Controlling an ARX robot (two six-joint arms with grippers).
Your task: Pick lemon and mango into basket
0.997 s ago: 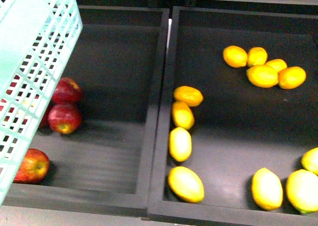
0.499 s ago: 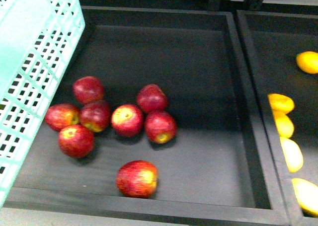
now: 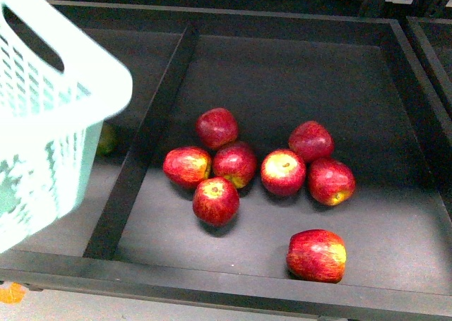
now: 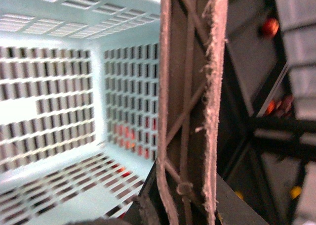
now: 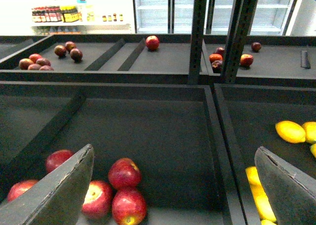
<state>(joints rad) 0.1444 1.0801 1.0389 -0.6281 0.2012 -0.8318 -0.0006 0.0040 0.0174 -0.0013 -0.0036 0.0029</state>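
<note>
Near left: a pale teal slotted plastic basket (image 3: 49, 123), raised and tilted over the left compartment, blurred. The left gripper (image 4: 186, 207) has its dark fingers pressed in on either side of the basket's brown ribbed handle (image 4: 190, 96), clamped on it. Lattice walls and floor show beyond, with red fruit glimpsed through the slots.

Near centre: the right gripper (image 5: 174, 153) has its grey fingers (image 5: 59, 190) spread wide apart with nothing between them, over the near side of the apple tray.

Centre: a shallow black tray (image 3: 282, 74) holding eight red apples with yellow patches. One apple (image 3: 316, 255) lies alone nearest the front rim; the other seven (image 3: 235, 163) are bunched closely mid-tray.

Left compartment: a small greenish fruit (image 3: 106, 139), half hidden behind the basket; its kind cannot be told.

Right: small bright-yellow oval lemons (image 5: 290, 131) in the next black tray (image 5: 247, 131), past the divider. Some lie along its left wall (image 5: 254, 175), others farther right, all well apart from the basket.

Far: more black trays with scattered red apples (image 5: 152, 42), black upright posts (image 5: 197, 32) and a shelf of bottles (image 5: 54, 12).
</note>
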